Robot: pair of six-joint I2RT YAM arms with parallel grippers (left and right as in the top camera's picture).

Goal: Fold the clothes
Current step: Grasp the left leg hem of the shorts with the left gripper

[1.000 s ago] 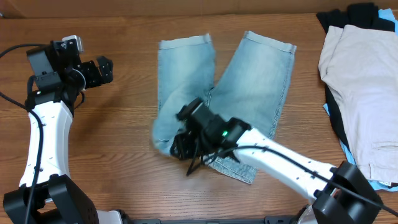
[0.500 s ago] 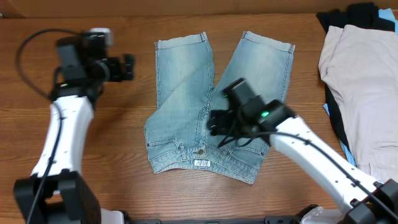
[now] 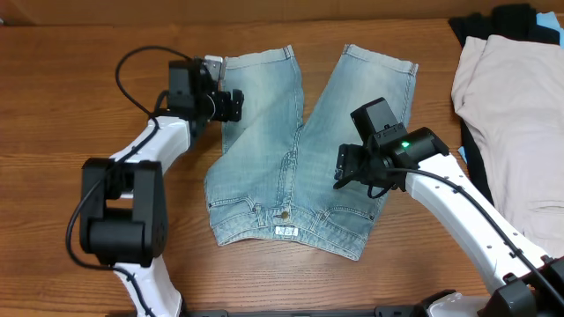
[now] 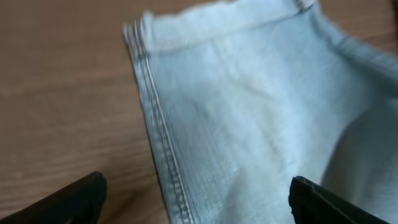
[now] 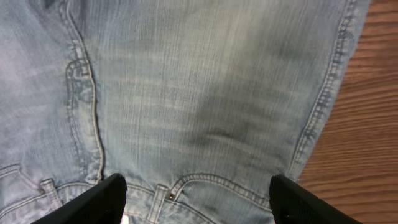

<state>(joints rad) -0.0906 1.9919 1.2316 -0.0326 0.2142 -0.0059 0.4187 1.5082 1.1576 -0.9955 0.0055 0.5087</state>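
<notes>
The light-wash denim shorts (image 3: 300, 150) lie spread flat on the table, legs pointing to the far edge, waistband with its button (image 3: 283, 214) toward the front. My left gripper (image 3: 236, 106) is open and empty over the outer seam of the left leg near its hem; the left wrist view shows that hem corner and seam (image 4: 158, 130) between the fingertips (image 4: 68, 199). My right gripper (image 3: 342, 172) is open and empty above the right hip; the right wrist view shows the pocket stitching (image 5: 205, 180) between its fingertips (image 5: 99, 202).
A cream garment (image 3: 511, 123) lies on a black garment (image 3: 507, 22) at the right edge of the table. The left arm's cable (image 3: 141, 57) loops over the wood at the far left.
The shorts went from bunched at the waist to spread flat. My right gripper let go and moved right over the right hip. My left gripper swung right to the left leg's hem.
</notes>
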